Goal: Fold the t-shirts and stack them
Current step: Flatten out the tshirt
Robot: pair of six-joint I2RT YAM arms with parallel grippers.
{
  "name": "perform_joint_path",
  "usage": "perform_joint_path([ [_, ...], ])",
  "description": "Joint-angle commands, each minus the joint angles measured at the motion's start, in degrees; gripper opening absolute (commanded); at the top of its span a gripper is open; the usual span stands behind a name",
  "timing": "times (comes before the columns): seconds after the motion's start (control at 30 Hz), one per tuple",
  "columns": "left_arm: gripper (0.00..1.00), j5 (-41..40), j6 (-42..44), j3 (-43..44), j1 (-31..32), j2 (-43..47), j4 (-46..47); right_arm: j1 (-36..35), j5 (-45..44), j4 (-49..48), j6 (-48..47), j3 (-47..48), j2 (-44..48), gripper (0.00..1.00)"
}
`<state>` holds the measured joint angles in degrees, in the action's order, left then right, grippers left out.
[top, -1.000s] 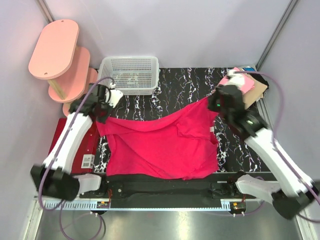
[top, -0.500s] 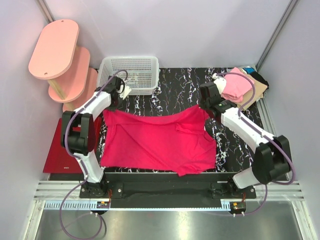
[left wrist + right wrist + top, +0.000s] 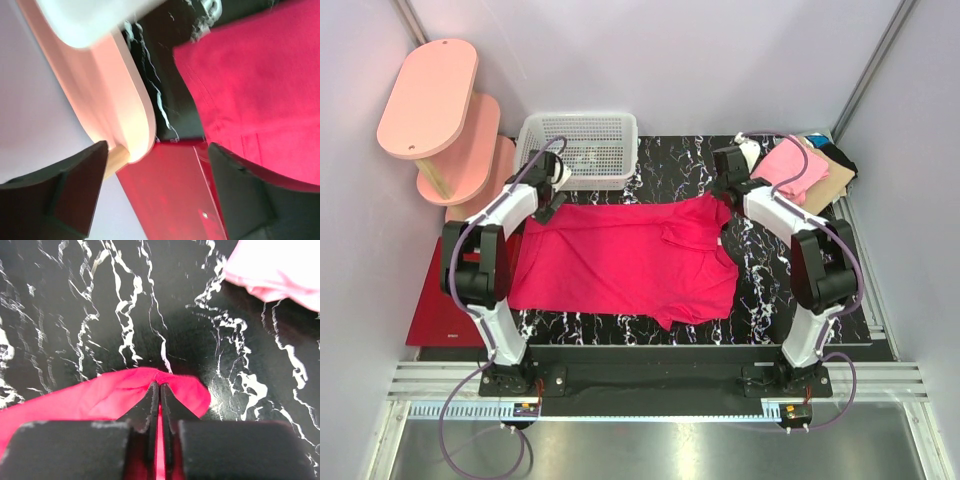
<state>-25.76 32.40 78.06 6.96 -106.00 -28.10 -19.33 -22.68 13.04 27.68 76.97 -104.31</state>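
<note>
Your right jaws are pressed together on a pinched fold of the magenta t-shirt (image 3: 92, 399), at its far right corner. Your left jaws stand wide apart with nothing between them, just beside the shirt's far left corner. The shirt lies spread out on the black marbled surface (image 3: 775, 285), between your two arms. A folded light pink t-shirt (image 3: 790, 165) sits at the far right, and a white basket (image 3: 580, 150) at the far left.
</note>
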Motion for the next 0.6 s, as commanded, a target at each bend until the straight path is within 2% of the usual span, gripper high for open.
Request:
perform_joint_path([
  [0.0, 0.97, -1.32, -1.29, -2.91, 0.69, 7.99, 1.91, 0.26, 1.23, -1.96, -1.31, 2.75, -2.38, 0.15],
  [0.03, 0.98, -1.05, -1.99, -3.52, 0.77, 9.04, 1.91, 0.35, 1.14, -1.79, -1.66, 3.27, -3.0, 0.32],
  [0.07, 0.99, 0.08, -2.43, -3.97, 1.21, 11.23, 1.73, 0.44, 0.36, -1.7, -2.62, 3.62, -3.26, 0.42],
  [0.13, 0.97, 2.11, -3.48, -6.15, 3.31, 13.61, 0.25, 0.52, -1.57, -0.04, -2.72, 4.76, -3.53, 0.55],
  [0.17, 0.96, 2.9, -3.66, -7.21, 4.45, 15.45, 0.06, 0.44, -3.06, 0.41, -2.81, 4.86, -3.36, 0.71],
  [0.2, 0.95, 2.91, -3.75, -8.35, 5.6, 16.25, -0.03, 0.61, -3.51, 1.02, -2.81, 4.86, -2.57, 0.76],
  [0.27, 0.94, 3.95, -4.45, -11.08, 7.71, 17.14, 0.15, 0.61, -5.61, 1.38, -2.46, 4.16, -1.25, 0.82],
  [0.4, 0.9, 5.89, -6.38, -12.06, 8.07, 14.25, 0.32, 0.7, -6.16, 1.55, -1.76, 1.53, 3.57, 0.84],
  [0.57, 0.87, 4.49, -4.19, -11.88, 7.89, 8.62, 4.1, 0.7, 2.89, 2.61, 1.66, -1.29, 6.14, 0.8],
])
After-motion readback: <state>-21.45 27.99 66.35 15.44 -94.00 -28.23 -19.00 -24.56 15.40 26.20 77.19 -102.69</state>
